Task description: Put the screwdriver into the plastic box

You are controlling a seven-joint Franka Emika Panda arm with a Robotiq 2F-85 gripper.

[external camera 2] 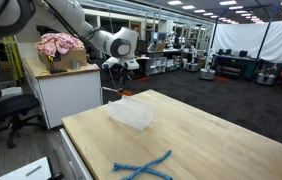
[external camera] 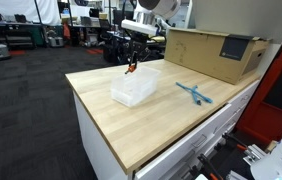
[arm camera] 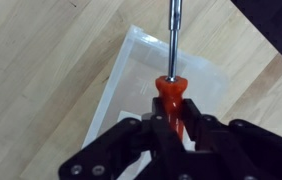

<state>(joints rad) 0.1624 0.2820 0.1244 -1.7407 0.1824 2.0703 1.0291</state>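
Wooden table (external camera: 151, 125) carries plastic box (external camera: 135, 88), light-blue tool (external camera: 193, 93), cardboard box (external camera: 216, 52); fingers (arm camera: 146, 130) grip screwdriver (arm camera: 170, 95).

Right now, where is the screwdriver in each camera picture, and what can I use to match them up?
Exterior view: upper centre, the screwdriver hangs from the gripper over the plastic box.
Exterior view: left of centre, under the gripper; too small to make out clearly.
Wrist view: centre, orange handle gripped, shaft pointing up the picture.
Shared landmark: the plastic box, in all three.
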